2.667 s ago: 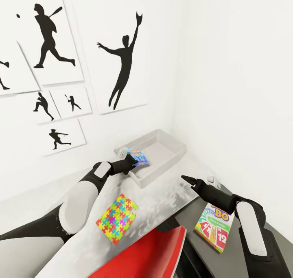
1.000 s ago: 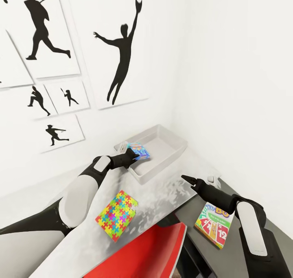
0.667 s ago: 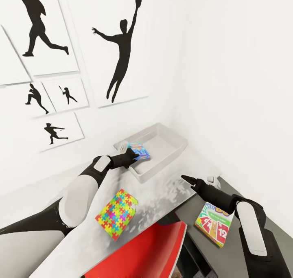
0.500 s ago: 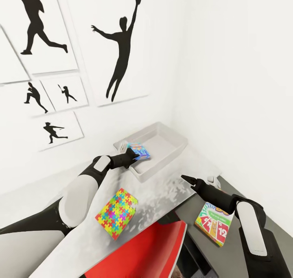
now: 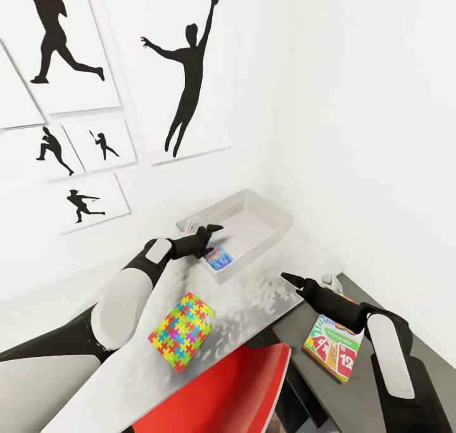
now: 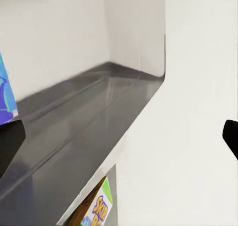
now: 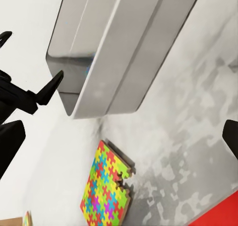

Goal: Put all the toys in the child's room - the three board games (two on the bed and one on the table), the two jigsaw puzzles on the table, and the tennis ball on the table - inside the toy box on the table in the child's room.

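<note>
**Head view: blue game box lying in the tray, both end effectors empty**

Head view gives the full layout. Left end effector (image 5: pixel 214 230) hovers over the near-left corner of the toy box (image 5: pixel 273 232), fingers apart, holding nothing. Small blue board game (image 5: pixel 218 257) lies inside the toy box at its near end, tilted against the wall, just below the fingers and not touching them. Toy box is a shallow pale grey tray with sloping sides, sitting on the desk (image 5: pixel 266 297) in the wall corner.

Jigsaw puzzle (image 5: pixel 182 331) lies flat on the desk near the left forearm, well apart from the toy box: rectangular, bright multicolour interlocking-piece pattern. Skip-Bo box (image 5: pixel 329 347) lies on the lower dark side unit (image 5: pixel 373 306), partly hidden under the right arm; yellow-green with red cards.

Right end effector (image 5: pixel 286 278) is extended over the desk's right edge, pointing toward the toy box, nothing between the fingers; how far they are spread, cannot tell.

Left wrist view adds the tray's dark inner wall, a sliver of the blue box (image 6: pixel 6 99) and the Skip-Bo lettering (image 6: pixel 99 211) past the rim.

Right wrist view shows the toy box outer wall (image 7: pixel 124 62), the puzzle (image 7: pixel 106 191) and the left fingers (image 7: pixel 47 89) at the tray corner.

Red chair (image 5: pixel 228 388) sits below the desk.
</note>
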{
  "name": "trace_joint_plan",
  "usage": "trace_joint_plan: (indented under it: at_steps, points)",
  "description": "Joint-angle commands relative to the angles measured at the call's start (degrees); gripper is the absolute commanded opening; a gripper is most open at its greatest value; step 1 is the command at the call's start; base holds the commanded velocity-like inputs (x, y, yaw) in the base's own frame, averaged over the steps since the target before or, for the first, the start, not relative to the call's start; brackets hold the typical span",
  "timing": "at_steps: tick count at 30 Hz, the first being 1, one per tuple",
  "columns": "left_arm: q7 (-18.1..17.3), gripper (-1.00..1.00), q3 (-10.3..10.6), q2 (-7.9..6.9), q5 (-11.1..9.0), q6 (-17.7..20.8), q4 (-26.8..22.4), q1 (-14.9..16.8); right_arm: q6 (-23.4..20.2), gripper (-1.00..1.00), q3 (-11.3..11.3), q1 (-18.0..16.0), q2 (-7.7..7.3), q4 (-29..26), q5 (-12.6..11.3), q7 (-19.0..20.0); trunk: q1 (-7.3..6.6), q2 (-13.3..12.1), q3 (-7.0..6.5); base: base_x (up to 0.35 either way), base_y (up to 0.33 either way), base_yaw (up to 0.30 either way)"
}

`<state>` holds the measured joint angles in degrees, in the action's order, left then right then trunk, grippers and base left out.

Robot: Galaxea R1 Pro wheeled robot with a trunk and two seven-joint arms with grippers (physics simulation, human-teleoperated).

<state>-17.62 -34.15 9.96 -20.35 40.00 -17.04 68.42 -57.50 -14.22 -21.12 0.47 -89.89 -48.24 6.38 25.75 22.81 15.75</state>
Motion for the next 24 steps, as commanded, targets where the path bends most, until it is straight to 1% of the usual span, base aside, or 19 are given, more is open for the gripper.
trace_joint_plan:
  at_steps: [1, 2, 4, 8, 10, 11, 12, 13, 14, 15, 16, 17, 18, 19, 20, 21, 22, 23, 24]
  points:
    - [-0.7, 1.00, -0.3, 0.04, 0.1, 0.6, -0.4, 0.0, -0.3, 1.00, -0.1, -0.1, 0.05, 0.0, 0.6, 0.6, 0.03, 0.1, 0.11, 0.000, 0.000, 0.000]
    - [-1.4, 1.00, -0.3, 0.04, 0.1, 1.5, -1.1, 0.0, -0.3, 1.00, -0.1, -0.1, 0.05, 0.0, 0.6, 0.6, 0.03, 0.1, 0.11, 0.000, 0.000, 0.000]
    - [-2.3, 1.00, -0.4, 0.04, 0.2, 5.3, -3.9, 0.1, -0.3, 1.00, -0.1, -0.1, 0.11, 0.0, 0.6, 0.6, 0.03, 0.1, 0.11, 0.000, 0.000, 0.000]
    - [-2.8, 1.00, -0.3, 0.04, 0.3, 15.2, -14.0, 0.1, -0.3, 1.00, -0.1, -0.1, 0.12, 0.0, 0.6, 0.6, 0.03, 0.1, 0.11, 0.000, 0.000, 0.000]
    - [-2.9, 1.00, -0.2, 0.04, 0.3, 17.5, -17.4, 0.0, -0.3, 1.00, -0.2, -0.1, 0.09, 0.0, 0.6, 0.6, 0.03, 0.1, 0.11, 0.000, 0.000, 0.000]
    - [-2.9, 1.00, -0.2, -0.95, 0.2, 18.4, -18.9, 0.0, -0.3, 1.00, -0.2, -0.1, 0.06, 0.0, 0.6, 0.6, 0.03, 0.1, 0.11, 0.000, 0.000, 0.000]
    - [-2.9, 1.00, -0.2, -1.58, 0.2, 18.7, -19.4, 0.0, -0.3, 1.00, -0.2, -0.1, 0.04, 0.0, 0.6, 0.6, 0.03, 0.1, 0.11, 0.000, 0.000, 0.000]
    - [-2.9, 1.00, -0.1, -3.05, 0.2, 19.1, -20.2, 0.0, -0.3, 1.00, -0.2, -0.1, 0.00, 0.0, 0.6, 0.6, 0.03, 0.1, 0.11, 0.000, 0.000, 0.000]
    - [-2.9, 1.00, -0.1, -3.80, 0.2, 19.3, -20.5, -0.1, -0.3, 1.00, -0.2, -0.1, -0.03, 0.0, 0.6, 0.6, 0.03, 0.1, 0.11, 0.000, 0.000, 0.000]
    - [-3.0, 1.00, -0.1, -5.27, 0.2, 19.6, -20.8, -0.1, -0.3, 1.00, -0.2, -0.1, -0.06, 0.0, 0.6, 0.6, 0.03, 0.1, 0.11, 0.000, 0.000, 0.000]
    - [-3.0, 1.00, -0.1, -6.01, 0.2, 19.7, -21.0, -0.2, -0.3, 1.00, -0.2, -0.1, -0.07, 0.0, 0.6, 0.6, 0.03, 0.1, 0.11, 0.000, 0.000, 0.000]
    - [-3.0, 1.00, 0.0, -7.54, 0.1, 19.8, -21.2, -0.3, -0.3, 1.00, -0.2, -0.1, -0.07, 0.0, 0.6, 0.6, 0.03, 0.1, 0.11, 0.000, 0.000, 0.000]
    - [-3.0, 1.00, 0.0, -8.32, 0.1, 19.9, -21.3, -0.4, -0.3, 1.00, -0.2, -0.1, -0.07, 0.0, 0.6, 0.6, 0.03, 0.1, 0.11, 0.000, 0.000, 0.000]
    - [-3.0, 1.00, 0.0, -9.92, 0.1, 20.0, -21.4, -0.5, -0.3, 1.00, -0.2, -0.1, -0.04, 0.0, 0.7, 0.6, 0.03, 0.1, 0.11, 0.000, 0.000, 0.000]
    - [-3.1, 1.00, 0.0, -10.72, 0.1, 20.0, -21.4, -0.6, -0.3, 1.00, -0.2, -0.1, 0.00, 0.0, 0.7, 0.6, 0.03, 0.1, 0.11, 0.000, 0.000, 0.000]
    - [-3.5, 1.00, 0.0, -12.29, 0.0, 20.0, -21.5, -0.9, -0.3, 1.00, -0.2, -0.1, 0.05, 0.0, 0.7, 0.6, 0.03, 0.1, 0.11, 0.000, 0.000, 0.000]
    - [-3.9, 1.00, 0.0, -13.07, 0.0, 20.0, -21.5, -1.1, -0.2, 1.00, -0.2, -0.1, 0.07, 0.0, 0.7, 0.6, 0.03, 0.1, 0.11, 0.000, 0.000, 0.000]
    - [-5.1, 1.00, 0.0, -14.65, 0.0, 20.0, -21.5, -1.9, -0.2, 1.00, -0.2, -0.1, 0.10, 0.0, 0.7, 0.6, 0.03, 0.1, 0.11, 0.000, 0.000, 0.000]
    - [-7.1, 1.00, 0.0, -16.43, 0.0, 20.0, -21.5, -3.2, -0.2, 1.00, -0.2, -0.1, 0.11, 0.0, 0.7, 0.6, 0.03, 0.1, 0.11, 0.000, 0.000, 0.000]
